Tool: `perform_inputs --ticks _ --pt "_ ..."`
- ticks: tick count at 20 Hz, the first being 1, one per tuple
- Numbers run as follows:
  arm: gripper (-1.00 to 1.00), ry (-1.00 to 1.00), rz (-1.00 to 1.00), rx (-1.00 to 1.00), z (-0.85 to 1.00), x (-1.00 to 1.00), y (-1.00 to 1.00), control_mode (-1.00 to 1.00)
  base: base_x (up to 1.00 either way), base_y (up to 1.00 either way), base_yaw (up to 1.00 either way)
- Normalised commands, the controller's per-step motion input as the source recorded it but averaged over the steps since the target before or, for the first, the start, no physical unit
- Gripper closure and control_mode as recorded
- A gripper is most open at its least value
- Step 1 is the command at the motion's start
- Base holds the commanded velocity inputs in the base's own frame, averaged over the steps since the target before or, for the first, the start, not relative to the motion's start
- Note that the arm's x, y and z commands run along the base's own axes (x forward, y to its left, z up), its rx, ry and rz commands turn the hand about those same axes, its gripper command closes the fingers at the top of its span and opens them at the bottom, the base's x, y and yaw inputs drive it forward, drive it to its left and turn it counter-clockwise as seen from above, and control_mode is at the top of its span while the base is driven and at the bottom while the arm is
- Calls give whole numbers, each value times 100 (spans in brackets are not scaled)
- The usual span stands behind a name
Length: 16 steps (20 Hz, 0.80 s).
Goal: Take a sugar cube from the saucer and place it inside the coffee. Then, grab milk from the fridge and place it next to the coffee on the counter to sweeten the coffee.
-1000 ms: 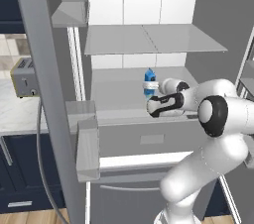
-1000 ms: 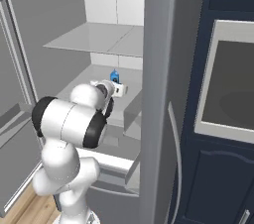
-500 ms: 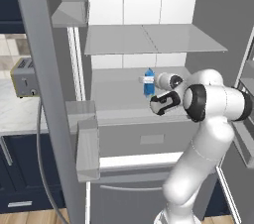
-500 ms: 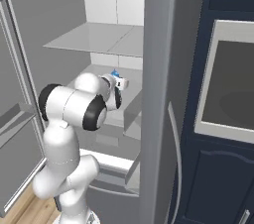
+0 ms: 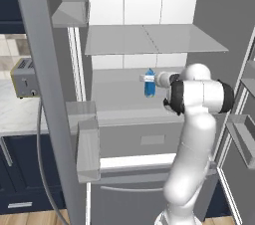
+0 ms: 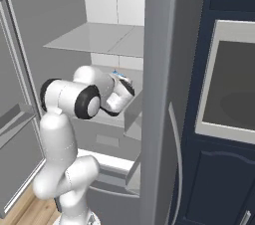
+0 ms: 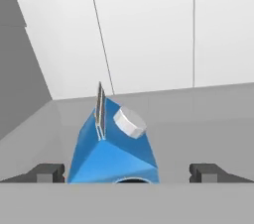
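The fridge [image 5: 149,45] stands open, its white back wall and grey shelves facing the robot. The milk [image 5: 149,82], a blue carton, stands upright on the middle shelf [image 5: 119,94] of the fridge, below the wide grey upper shelf [image 5: 154,39] and near the middle of the compartment. The arm reaches into the fridge at that level, and the gripper [image 7: 127,171] sits right at the carton. In the hand view the milk [image 7: 115,148] lies between the two dark fingertips [image 7: 47,171], closer to the left-hand tip than to the other, with its folded top ridge and round white cap turned toward the camera. The jaws stand wide apart, one tip on each side of the carton, and a clear gap shows between the carton and the right-hand tip; whether the other tip touches it I cannot tell. Beyond the fridge's open left door [image 5: 45,94], a silver toaster [image 5: 23,78] rests on the white marble counter [image 5: 20,114] over navy cabinets.
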Motion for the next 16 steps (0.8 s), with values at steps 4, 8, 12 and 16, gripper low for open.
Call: perform_inputs --ticks 4,8,12,16 --pt "-100 0 2 0 -24 26 2 -100 0 0 0" --pt "100 0 4 0 -32 13 4 -100 0 0 0" --pt "100 2 3 -4 -20 1 23 -100 0 0 0" --pt "100 0 1 0 0 0 6 -100 0 0 0"
